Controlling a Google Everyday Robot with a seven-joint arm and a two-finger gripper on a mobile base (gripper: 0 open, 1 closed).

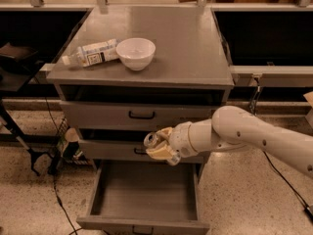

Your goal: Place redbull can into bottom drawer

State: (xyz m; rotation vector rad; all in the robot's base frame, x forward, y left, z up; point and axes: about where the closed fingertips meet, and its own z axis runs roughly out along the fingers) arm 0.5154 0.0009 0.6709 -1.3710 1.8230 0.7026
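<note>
Tool [158, 149] clamps redbull can [150, 140] above bottom drawer [146, 192].

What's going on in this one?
The robot's gripper is closed on the redbull can, holding it in front of the middle drawer and above the pulled-out bottom drawer. The can is not yet inside. A white bowl and a plastic bottle lying on its side sit on the cabinet top.
</note>
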